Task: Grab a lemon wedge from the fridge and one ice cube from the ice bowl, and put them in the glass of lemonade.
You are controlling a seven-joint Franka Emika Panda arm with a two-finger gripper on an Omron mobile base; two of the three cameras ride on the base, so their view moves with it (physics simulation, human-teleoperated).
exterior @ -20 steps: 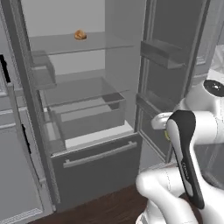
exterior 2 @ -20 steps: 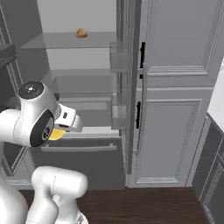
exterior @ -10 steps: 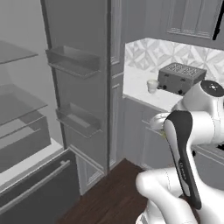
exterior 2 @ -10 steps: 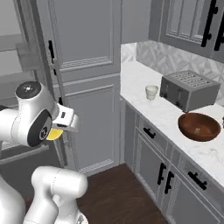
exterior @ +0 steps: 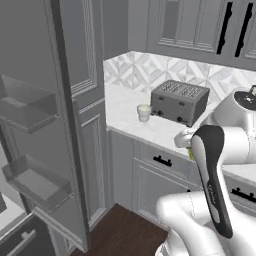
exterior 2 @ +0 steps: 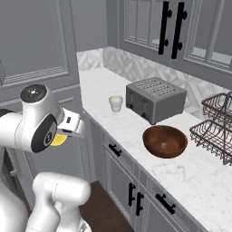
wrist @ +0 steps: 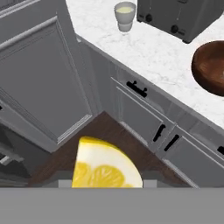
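Note:
My gripper [exterior 2: 62,137] is shut on the lemon wedge [exterior 2: 58,140], a bright yellow piece that sits large at the bottom of the hand view [wrist: 105,168]. It hangs over the floor in front of the lower cabinets, short of the counter. The glass of lemonade [exterior 2: 116,103] [exterior: 144,112] [wrist: 124,15] stands on the marble counter left of the toaster. On the counter's near side, right of the toaster, rests the reddish-brown ice bowl [exterior 2: 165,141] [wrist: 212,68]; its contents cannot be made out. The fridge's open door [exterior: 35,150] with its shelves is at the left.
A grey toaster [exterior 2: 155,99] [exterior: 180,101] stands between glass and bowl toward the wall. A black wire rack [exterior 2: 215,124] is at the far right. Grey drawers and doors with black handles [wrist: 138,89] run under the counter, above dark wood floor [wrist: 109,131].
The whole picture has swung from the open fridge interior to the counter, so the base has moved. The lemon wedge has stayed in the shut gripper throughout.

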